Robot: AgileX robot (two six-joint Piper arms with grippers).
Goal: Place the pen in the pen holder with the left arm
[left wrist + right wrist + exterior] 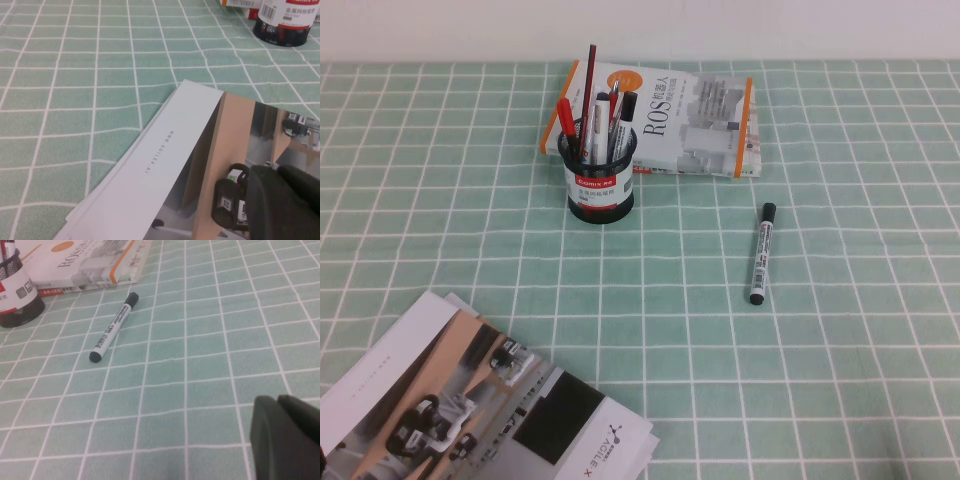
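Just beneath the left gripper (280, 200), whose fingers are pressed together with nothing between them, lies an open brochure (200, 165) with a white page and photos of robot hardware. Beyond its fingertips stretches the green checked tablecloth (100, 75), and far past them stands the pen holder (285, 22), a black mesh cup with a white label band.

The right gripper (287, 432) hangs low over bare cloth, its two dark fingers (267, 430) lying side by side and touching, gripping nothing. Well ahead of those fingers lies the pen (114, 327), flat on the cloth: a white barrel with black print and a small red mark, black cap at the far end, black butt at the near end. It touches nothing. Farther on, beyond the cap, is a white and orange book (85, 262).

From the high view the pen (761, 253) lies well apart from the pen holder (602, 175), which already carries a red pen (566, 118) and other pens upright.
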